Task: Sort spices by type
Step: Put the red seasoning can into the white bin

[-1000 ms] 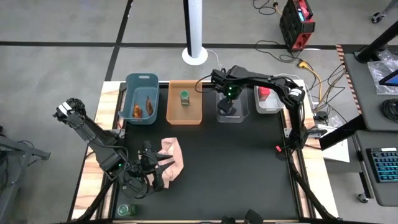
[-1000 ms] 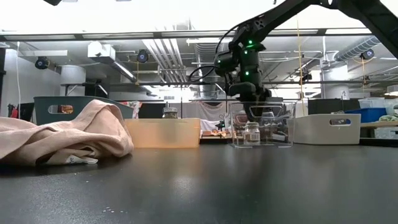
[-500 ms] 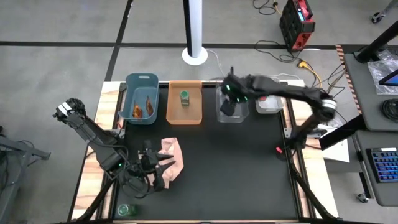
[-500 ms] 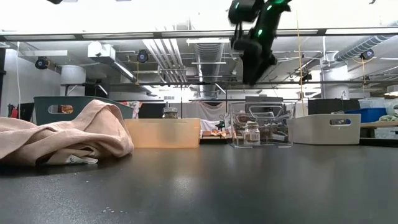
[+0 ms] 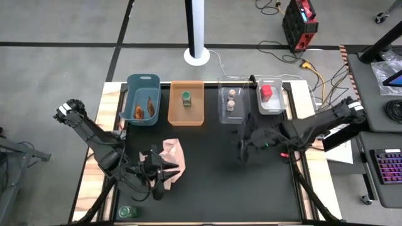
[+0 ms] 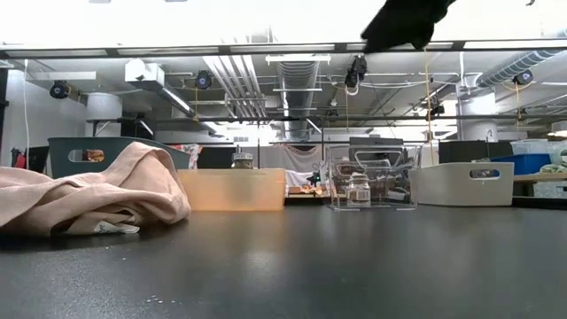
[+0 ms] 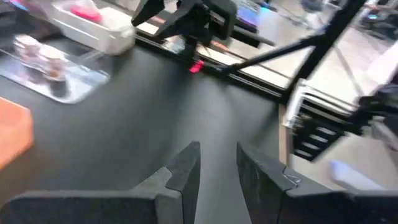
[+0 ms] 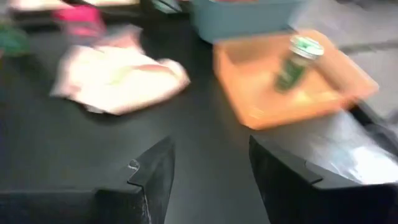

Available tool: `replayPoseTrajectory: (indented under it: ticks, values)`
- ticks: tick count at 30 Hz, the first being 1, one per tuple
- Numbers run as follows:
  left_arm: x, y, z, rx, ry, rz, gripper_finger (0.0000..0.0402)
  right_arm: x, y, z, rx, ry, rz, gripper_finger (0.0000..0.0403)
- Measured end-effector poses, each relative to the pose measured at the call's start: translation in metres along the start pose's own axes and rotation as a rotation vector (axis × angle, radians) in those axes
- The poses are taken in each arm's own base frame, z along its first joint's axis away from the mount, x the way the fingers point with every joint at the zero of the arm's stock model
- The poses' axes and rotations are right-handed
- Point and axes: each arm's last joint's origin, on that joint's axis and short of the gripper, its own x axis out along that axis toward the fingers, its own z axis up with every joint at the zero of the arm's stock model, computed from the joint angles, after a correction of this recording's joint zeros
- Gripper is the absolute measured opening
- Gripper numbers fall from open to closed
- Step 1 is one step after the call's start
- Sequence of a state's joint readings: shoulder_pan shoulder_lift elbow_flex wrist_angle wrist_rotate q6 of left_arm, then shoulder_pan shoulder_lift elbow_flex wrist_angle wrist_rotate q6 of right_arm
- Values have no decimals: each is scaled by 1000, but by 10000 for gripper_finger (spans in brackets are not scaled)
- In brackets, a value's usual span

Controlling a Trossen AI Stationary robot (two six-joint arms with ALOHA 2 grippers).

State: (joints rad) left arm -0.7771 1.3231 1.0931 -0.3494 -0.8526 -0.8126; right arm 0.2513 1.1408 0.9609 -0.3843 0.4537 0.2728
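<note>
Four bins stand along the far edge. The blue bin (image 5: 143, 85) holds orange-brown packets (image 5: 144, 110). The orange bin (image 5: 186, 113) holds a green-capped jar (image 5: 186, 98). In the clear bin (image 5: 232, 117) are two tan-lidded jars (image 5: 231, 100), and in the white bin (image 5: 276, 105) a red container (image 5: 266, 91). My right gripper (image 5: 243, 150) hangs open above the mat's middle right, with nothing between its fingers (image 8: 155, 168). My left gripper (image 5: 166, 172) is open beside the near edge of the pink cloth (image 5: 173, 157); its wrist view shows only bare mat between the fingers (image 7: 186, 168).
Another green-capped jar (image 5: 127, 212) lies on the black mat at the near left corner. The pink cloth (image 6: 89, 190) lies bunched on the mat's left half. The black mat (image 5: 226, 188) is bare in the middle and near right. The right arm (image 6: 403, 22) crosses the low view's top.
My right gripper has risen out of the clear bin and swung quickly back toward the near right, ending above the mat's middle right and tipped flatter. Both tan-lidded jars remain in the clear bin. My left gripper has lifted slightly beside the cloth.
</note>
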Motion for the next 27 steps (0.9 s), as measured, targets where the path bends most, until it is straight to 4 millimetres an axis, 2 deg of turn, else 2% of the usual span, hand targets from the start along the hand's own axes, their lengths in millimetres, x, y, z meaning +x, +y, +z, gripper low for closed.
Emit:
replayPoseTrajectory:
  ticks: [6, 9, 12, 15, 19, 23, 27]
  values:
    - [-11, -9, 21, -11, 112, -90, 89, -8, 35, -4, -27, -57, 79, 182]
    - [-19, -5, 29, 11, 170, -24, 89, -4, 45, -3, -42, -91, 62, 173]
    - [-27, 5, 32, -35, 254, 97, 89, 10, 59, -14, -69, -68, 57, 165]
    - [-32, 17, 24, -67, 388, 227, 89, 25, 75, -26, -87, -39, 41, 157]
    - [-36, 26, 12, -218, 601, 370, 89, 38, 92, -34, -95, -21, -3, 149]
    - [-36, 29, -1, -281, 766, 466, 89, 48, 100, -36, -97, -5, -14, 144]
    - [-32, 33, -22, -335, 896, 529, 89, 53, 104, -38, -76, 16, -17, 146]
